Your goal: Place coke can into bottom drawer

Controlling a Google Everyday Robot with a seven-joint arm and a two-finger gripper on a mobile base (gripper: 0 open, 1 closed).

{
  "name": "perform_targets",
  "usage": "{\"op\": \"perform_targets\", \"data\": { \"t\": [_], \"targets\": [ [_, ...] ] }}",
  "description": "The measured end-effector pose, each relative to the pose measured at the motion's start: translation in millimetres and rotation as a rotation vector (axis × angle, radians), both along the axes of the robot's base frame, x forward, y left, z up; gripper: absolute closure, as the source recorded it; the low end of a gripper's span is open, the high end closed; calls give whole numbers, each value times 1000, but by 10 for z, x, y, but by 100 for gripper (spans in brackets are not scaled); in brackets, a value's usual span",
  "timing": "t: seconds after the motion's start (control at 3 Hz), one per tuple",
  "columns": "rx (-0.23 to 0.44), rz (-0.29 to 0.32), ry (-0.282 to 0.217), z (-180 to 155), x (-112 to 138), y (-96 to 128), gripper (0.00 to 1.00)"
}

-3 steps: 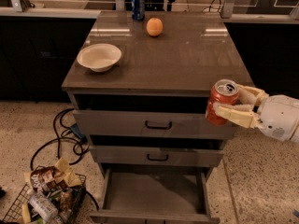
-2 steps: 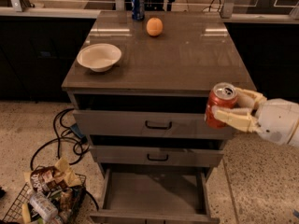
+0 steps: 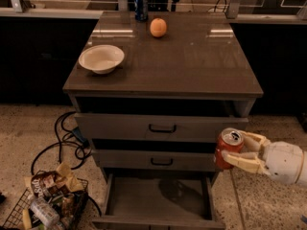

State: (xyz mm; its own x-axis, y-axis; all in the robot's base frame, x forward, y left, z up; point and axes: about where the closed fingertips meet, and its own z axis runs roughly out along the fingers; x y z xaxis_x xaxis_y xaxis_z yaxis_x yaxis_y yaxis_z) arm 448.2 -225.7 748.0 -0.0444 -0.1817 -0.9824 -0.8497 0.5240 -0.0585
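Observation:
A red coke can [image 3: 226, 149] with a silver top hangs upright in the air at the cabinet's right front, level with the middle drawer. My gripper [image 3: 242, 152] reaches in from the right edge and is shut on it, its cream fingers [image 3: 243, 162] wrapped around the can's side. Below and to the left, the bottom drawer [image 3: 158, 197] is pulled out, a wide shallow grey tray with nothing in it. The can is above the drawer's right rim, well clear of it.
On the cabinet top stand a white bowl [image 3: 101, 58], an orange fruit [image 3: 158, 27] and a blue soda can [image 3: 140, 5]. Two upper drawers with black handles [image 3: 162, 128] are shut. A wire basket of snack packs [image 3: 45, 202] and black cables [image 3: 64, 138] lie on the floor at left.
The gripper and the coke can have sunk clearly lower. Nothing else has moved.

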Motion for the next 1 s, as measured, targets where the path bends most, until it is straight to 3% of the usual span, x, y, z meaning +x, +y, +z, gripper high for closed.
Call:
{"op": "perform_targets", "data": {
  "t": [0.33, 0.67, 1.0],
  "targets": [
    [37, 56, 18, -522, -172, -136, 100],
    [73, 120, 13, -917, -193, -135, 100],
    [74, 128, 16, -999, -164, -90, 100]
  ]
}}
